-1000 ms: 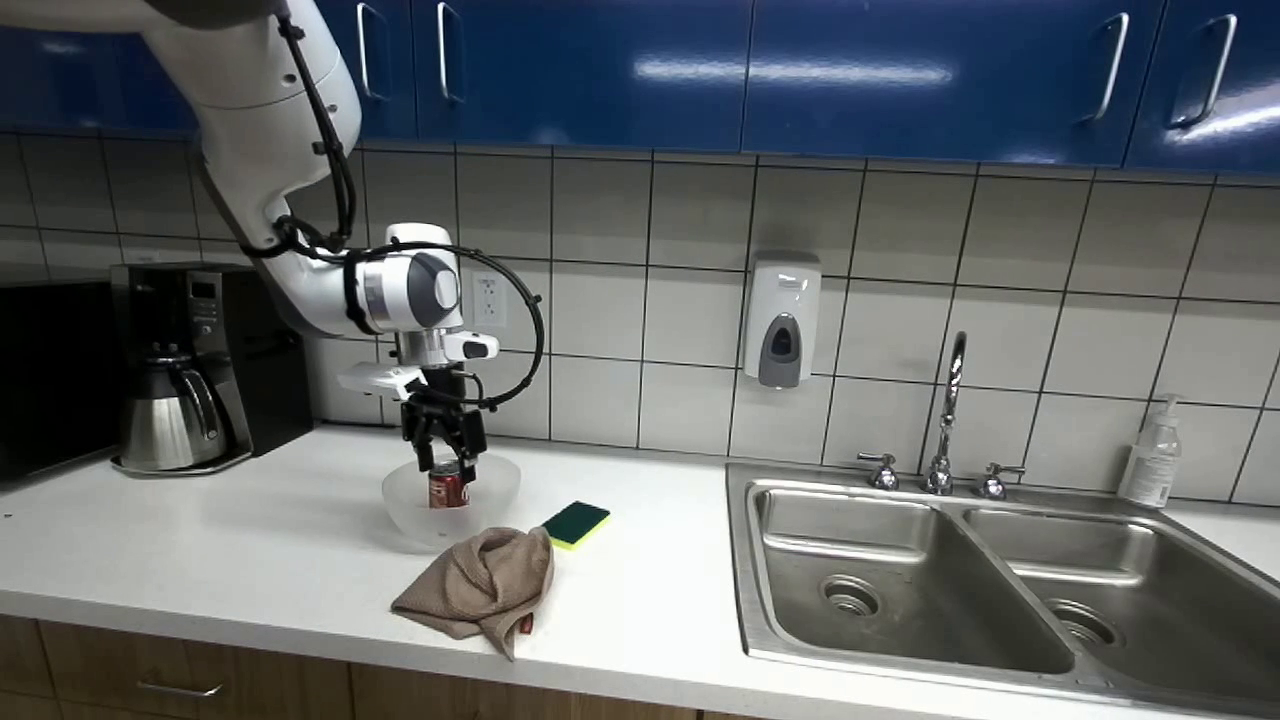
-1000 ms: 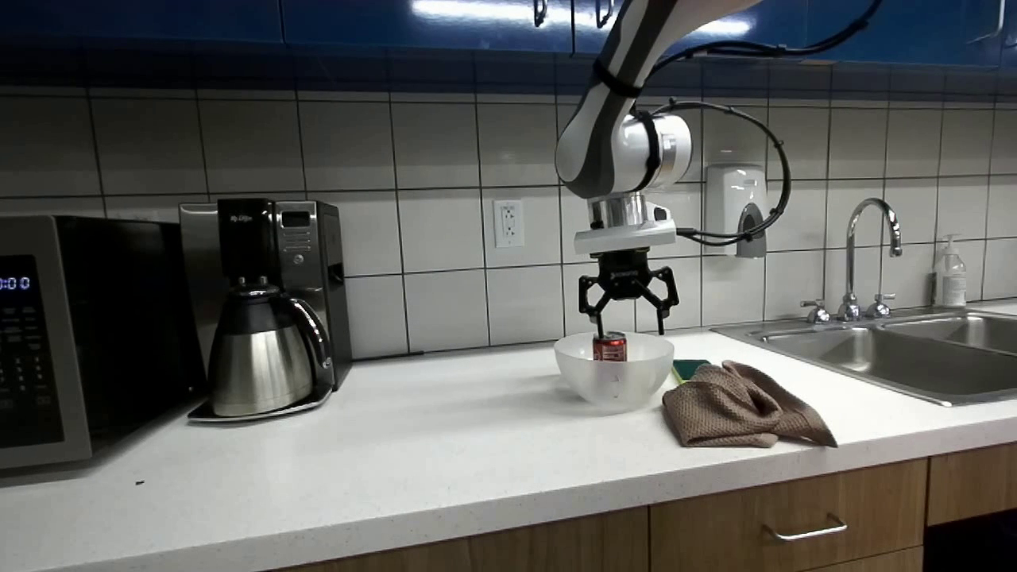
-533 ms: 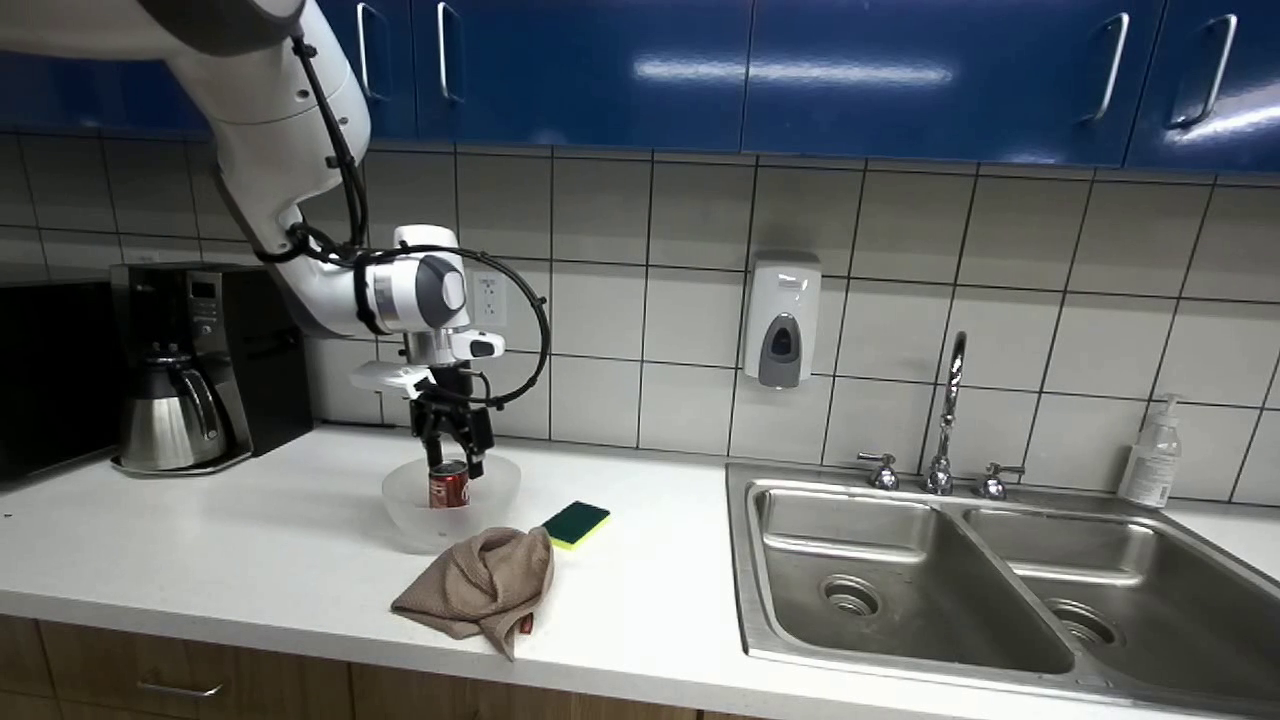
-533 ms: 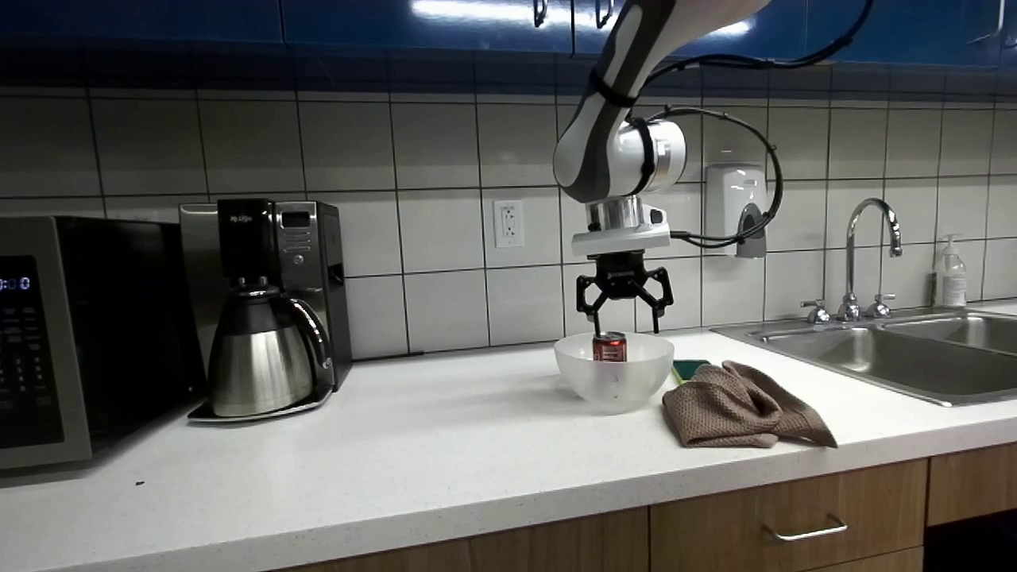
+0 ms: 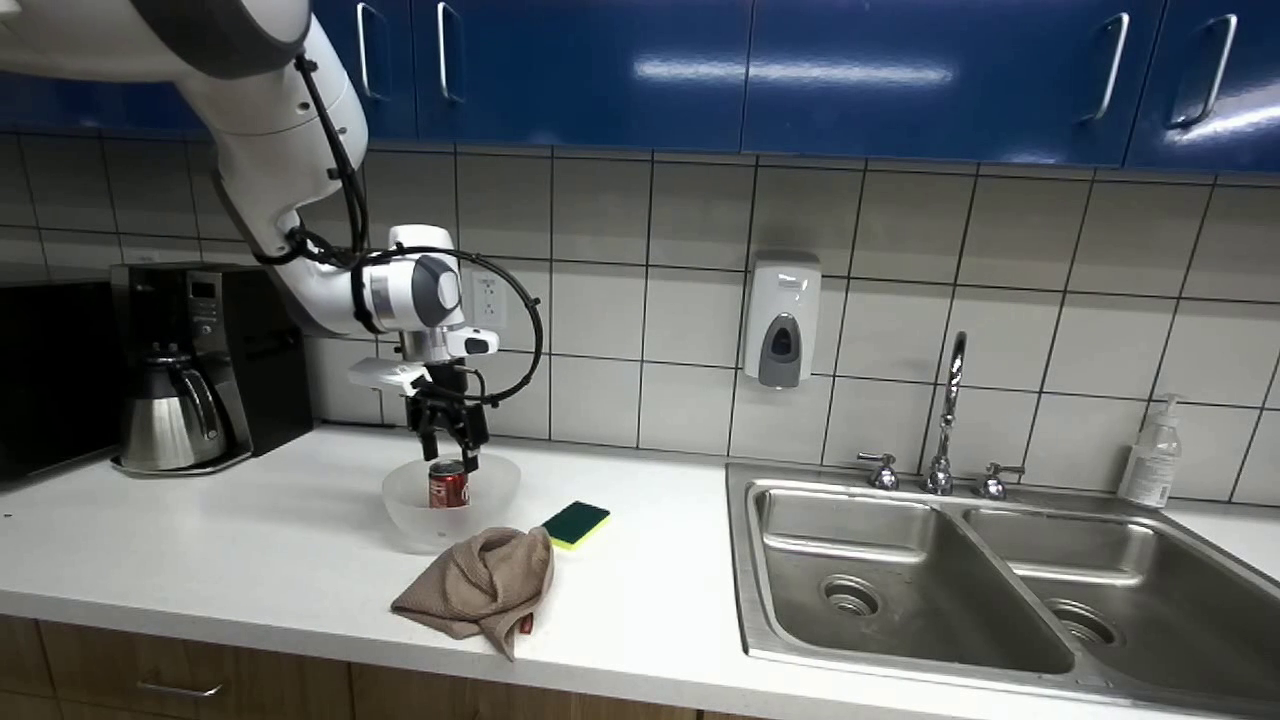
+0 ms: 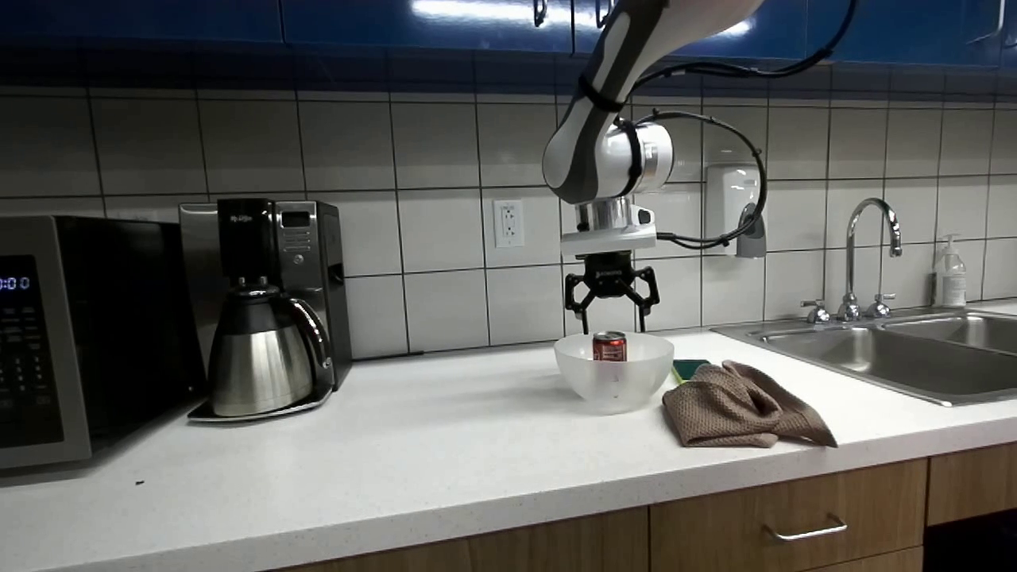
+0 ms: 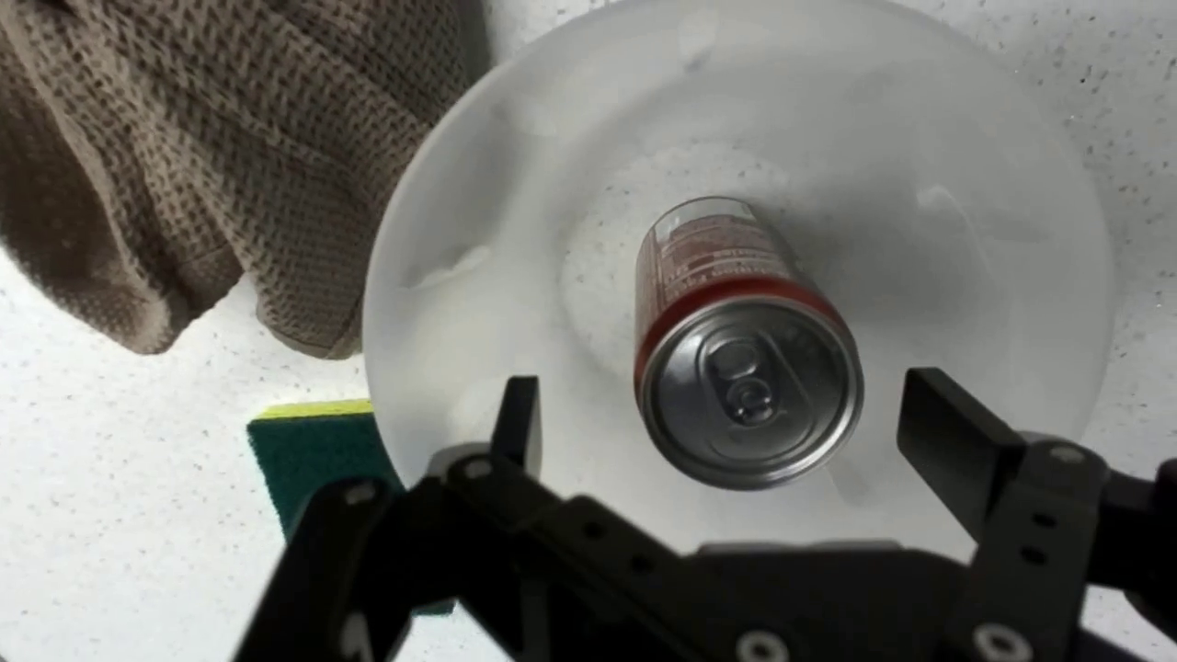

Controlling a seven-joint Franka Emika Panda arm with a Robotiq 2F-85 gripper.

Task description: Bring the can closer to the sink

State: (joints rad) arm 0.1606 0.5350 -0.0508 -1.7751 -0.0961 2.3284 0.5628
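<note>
Shifted away from the sink [image 5: 930,600], my tool [image 6: 613,329] stands wide over the can [image 7: 740,354]; likely aligning, I should next descend astride it inside the bowl [image 6: 612,389].

Red can [image 7: 747,386], upright w/in bowl [image 6: 613,388]

microwave display [image 6: 15,283]: zeros, cut off | coffee maker [image 6: 246,237]: script blurred | can [image 7: 747,354]: print blurred

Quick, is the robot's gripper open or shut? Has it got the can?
Gripper: open, holding nothing; the red can sits in the bowl.
</note>
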